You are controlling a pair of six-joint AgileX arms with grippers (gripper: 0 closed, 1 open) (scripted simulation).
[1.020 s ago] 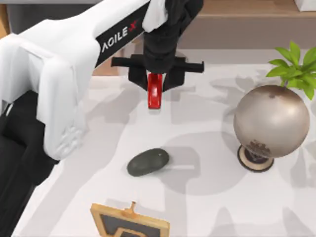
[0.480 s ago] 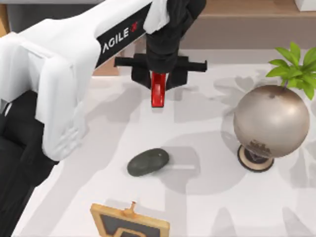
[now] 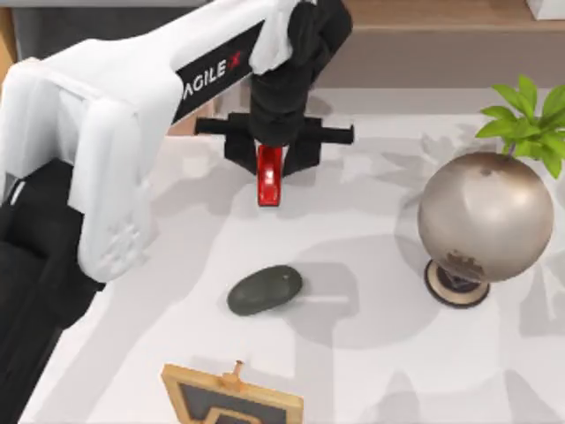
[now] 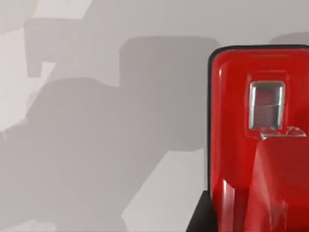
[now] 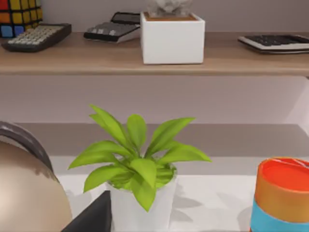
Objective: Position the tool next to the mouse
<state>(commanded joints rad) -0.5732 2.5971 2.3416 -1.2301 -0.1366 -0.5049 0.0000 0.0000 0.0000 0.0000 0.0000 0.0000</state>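
Note:
The tool (image 3: 268, 175) is a narrow bright red piece held upright in my left gripper (image 3: 270, 157), which is shut on it above the back middle of the table. Close up in the left wrist view, the red tool (image 4: 260, 145) has a small grey window on its face and hangs over the white table. The mouse (image 3: 264, 290) is a dark grey-green oval lying flat on the table, well in front of the tool and apart from it.
A big metallic sphere (image 3: 485, 216) on a stand is at the right, with a green potted plant (image 3: 528, 117) behind it. A wooden-framed object (image 3: 231, 399) sits at the front edge. An orange and blue can (image 5: 282, 195) stands near the plant (image 5: 140, 164).
My left gripper has shifted to the left and slightly toward the front, carrying the red tool with it. The mouse has not moved.

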